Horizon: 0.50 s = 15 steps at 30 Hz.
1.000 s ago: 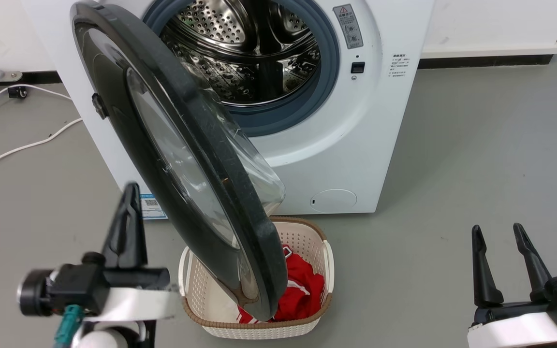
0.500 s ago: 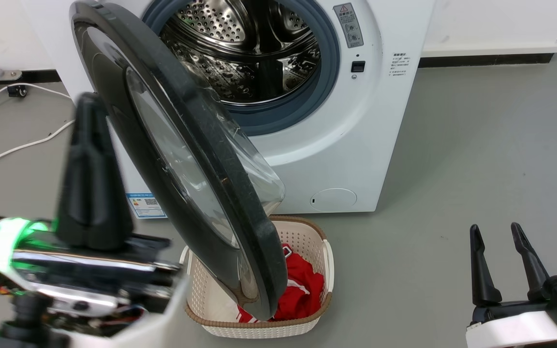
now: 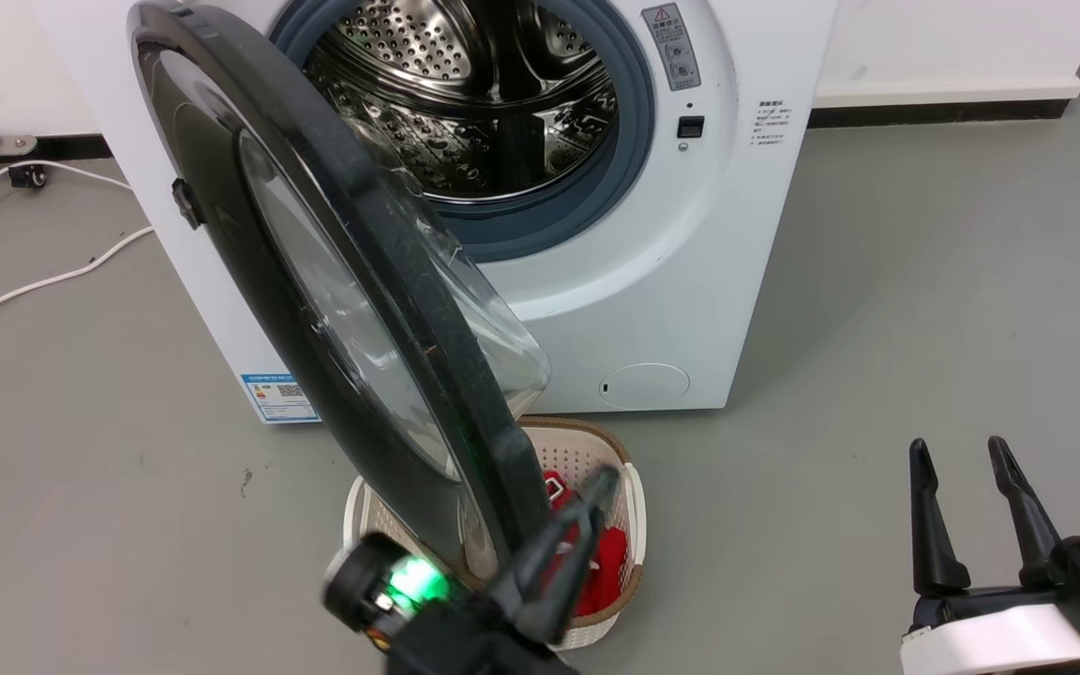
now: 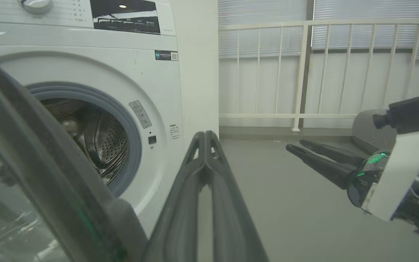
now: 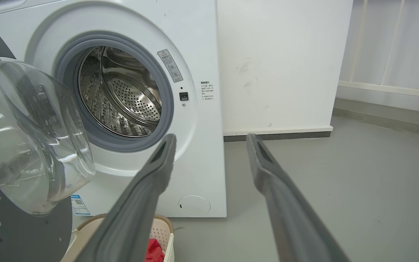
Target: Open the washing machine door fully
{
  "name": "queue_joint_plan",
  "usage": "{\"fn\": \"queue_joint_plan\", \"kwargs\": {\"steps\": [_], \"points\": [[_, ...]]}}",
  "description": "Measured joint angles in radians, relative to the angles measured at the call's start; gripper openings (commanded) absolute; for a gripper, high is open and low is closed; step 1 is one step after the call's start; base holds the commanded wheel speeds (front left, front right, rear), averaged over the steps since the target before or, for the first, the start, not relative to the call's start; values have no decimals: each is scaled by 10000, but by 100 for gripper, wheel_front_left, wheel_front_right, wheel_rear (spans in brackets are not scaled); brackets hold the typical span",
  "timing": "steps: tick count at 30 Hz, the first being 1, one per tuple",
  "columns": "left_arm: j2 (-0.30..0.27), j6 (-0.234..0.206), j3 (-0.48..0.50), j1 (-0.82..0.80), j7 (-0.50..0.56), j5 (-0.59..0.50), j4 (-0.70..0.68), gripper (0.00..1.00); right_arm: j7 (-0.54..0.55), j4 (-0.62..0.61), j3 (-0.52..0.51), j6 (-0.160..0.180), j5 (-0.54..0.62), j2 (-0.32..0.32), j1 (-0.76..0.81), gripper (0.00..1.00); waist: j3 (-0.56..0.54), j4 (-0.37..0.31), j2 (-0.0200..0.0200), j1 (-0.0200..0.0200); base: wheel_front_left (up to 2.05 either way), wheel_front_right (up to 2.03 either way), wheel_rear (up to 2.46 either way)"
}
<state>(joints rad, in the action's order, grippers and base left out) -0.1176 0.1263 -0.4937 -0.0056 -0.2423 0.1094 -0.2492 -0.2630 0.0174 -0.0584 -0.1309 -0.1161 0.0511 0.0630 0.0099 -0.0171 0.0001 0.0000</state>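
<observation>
The white washing machine (image 3: 709, 234) stands with its steel drum exposed. Its washing machine door (image 3: 315, 281), a glossy black disc with a bulging glass bowl, hangs partly swung out from its left hinge, its free edge pointing toward me. My left gripper (image 3: 601, 480) is shut and empty, low and just right of that free edge, inside the door's swing, over the basket. In the left wrist view the shut left gripper (image 4: 206, 135) points just past the machine's right edge, with the door (image 4: 31, 163) close on the left. My right gripper (image 3: 960, 452) is open and empty at the lower right, well apart from the door.
A cream perforated laundry basket (image 3: 632, 487) holding red cloth (image 3: 610, 553) sits on the floor under the door's lower edge. White cables (image 3: 34, 281) lie on the floor left of the machine. A white wall (image 5: 278, 65) and railing (image 4: 304, 72) stand to the right.
My left arm has swung from the door's left outer side, across the bottom, to the right of the door's free edge. The door and right gripper have held still.
</observation>
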Motion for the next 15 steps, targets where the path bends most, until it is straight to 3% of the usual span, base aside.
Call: {"fn": "queue_joint_plan", "kwargs": {"steps": [8, 15], "points": [[-38, 29, -725, -52, 871, 652, 2006, 0, 0, 48, 86, 0, -132, 0, -44, 100, 203, 59, 0, 0, 0, 0, 0], [372, -343, -633, -1037, 587, 711, 3246, 0, 0, 159, 146, 0, -244, 0, -168, 100, 369, -9, 0, 0, 0, 0, 0]]}}
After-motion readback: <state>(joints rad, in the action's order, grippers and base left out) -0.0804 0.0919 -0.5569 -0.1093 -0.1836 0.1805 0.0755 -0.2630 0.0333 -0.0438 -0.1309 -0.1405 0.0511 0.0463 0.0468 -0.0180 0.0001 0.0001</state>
